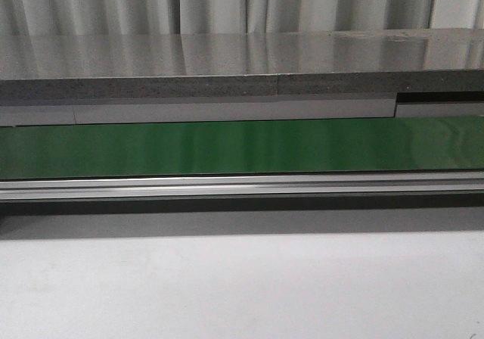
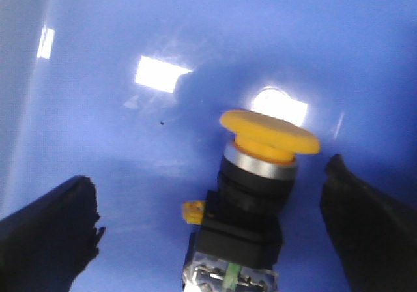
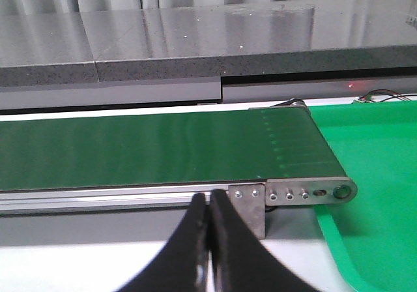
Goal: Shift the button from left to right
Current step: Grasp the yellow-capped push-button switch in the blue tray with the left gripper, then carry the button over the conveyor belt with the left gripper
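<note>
1. The button (image 2: 260, 194) sat in the lower middle of the left wrist picture, on a glossy blue surface (image 2: 98, 38) — its yellow-orange cap uppermost, dark blocky body below, a small yellow tab at its side.
2. The left gripper (image 2: 212, 223) was spread wide; one dark finger (image 2: 45, 240) stood at the lower left, the other at the lower right, neither touching the button.
3. The right gripper (image 3: 210, 240) was clenched, fingertips pressed together on nothing — low centre of its picture, before the green conveyor belt (image 3: 130, 148) and a green tray (image 3: 371, 175).

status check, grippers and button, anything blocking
Left gripper open, fingers either side of the button, not touching. Button upright on blue surface. Right gripper shut, empty, facing the green belt. Nothing blocking.
</note>
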Controlling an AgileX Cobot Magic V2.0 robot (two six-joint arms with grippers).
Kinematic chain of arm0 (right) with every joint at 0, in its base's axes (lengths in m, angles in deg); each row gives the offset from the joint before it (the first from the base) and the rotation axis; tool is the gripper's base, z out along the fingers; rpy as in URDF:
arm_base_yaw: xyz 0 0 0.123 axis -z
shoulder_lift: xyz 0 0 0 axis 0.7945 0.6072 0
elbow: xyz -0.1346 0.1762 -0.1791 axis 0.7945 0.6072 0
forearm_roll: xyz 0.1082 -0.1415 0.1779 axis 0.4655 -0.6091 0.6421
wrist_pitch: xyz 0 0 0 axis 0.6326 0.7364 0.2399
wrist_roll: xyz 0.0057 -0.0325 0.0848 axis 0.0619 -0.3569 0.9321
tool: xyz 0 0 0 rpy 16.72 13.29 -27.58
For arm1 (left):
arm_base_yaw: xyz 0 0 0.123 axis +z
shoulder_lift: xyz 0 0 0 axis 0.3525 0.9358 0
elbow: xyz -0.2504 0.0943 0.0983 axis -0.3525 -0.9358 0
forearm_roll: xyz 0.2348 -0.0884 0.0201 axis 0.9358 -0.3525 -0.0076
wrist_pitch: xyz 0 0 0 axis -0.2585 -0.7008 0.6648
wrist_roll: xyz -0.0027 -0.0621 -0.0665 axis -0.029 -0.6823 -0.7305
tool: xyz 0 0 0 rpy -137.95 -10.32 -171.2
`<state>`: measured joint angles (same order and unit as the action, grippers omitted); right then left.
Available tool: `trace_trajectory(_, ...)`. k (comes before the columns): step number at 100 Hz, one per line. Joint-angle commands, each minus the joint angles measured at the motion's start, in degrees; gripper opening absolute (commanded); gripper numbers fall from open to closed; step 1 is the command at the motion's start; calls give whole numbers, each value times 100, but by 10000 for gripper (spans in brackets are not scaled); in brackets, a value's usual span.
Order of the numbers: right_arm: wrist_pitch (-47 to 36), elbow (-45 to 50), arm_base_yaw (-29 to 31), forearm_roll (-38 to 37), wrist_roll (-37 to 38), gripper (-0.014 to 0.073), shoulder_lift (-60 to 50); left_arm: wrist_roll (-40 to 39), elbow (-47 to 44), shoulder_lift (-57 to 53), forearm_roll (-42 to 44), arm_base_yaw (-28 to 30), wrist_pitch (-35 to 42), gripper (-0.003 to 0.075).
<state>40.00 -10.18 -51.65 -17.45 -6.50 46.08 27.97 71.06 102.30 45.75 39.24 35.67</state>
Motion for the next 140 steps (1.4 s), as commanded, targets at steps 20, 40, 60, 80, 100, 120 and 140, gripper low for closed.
trace_trajectory(20, -513, -88, -19, -8, -1, -66, -109, -4, 154, -108, -72, 1, -16, 668)
trace_trajectory(40, -513, -88, -19, -8, -1, -66, -109, -4, 154, -108, -95, 1, -17, 489)
trace_trajectory(60, -513, -88, -19, -8, -1, -66, -109, -4, 154, -108, -109, 1, -26, 191)
trace_trajectory(80, -513, -88, -19, -8, -1, -66, -109, -4, 154, -108, -109, 1, -26, 54)
trace_trajectory(100, -513, -88, -19, -8, -1, -66, -109, -4, 164, -325, -109, 1, -26, 40)
trace_trajectory(120, -513, -88, -19, -8, -1, -66, -109, -4, 164, -813, -122, 1, -26, 40)
trace_trajectory(140, -513, -88, -19, -8, -1, -66, -109, -4, 164, -1329, -352, 1, -179, 40)
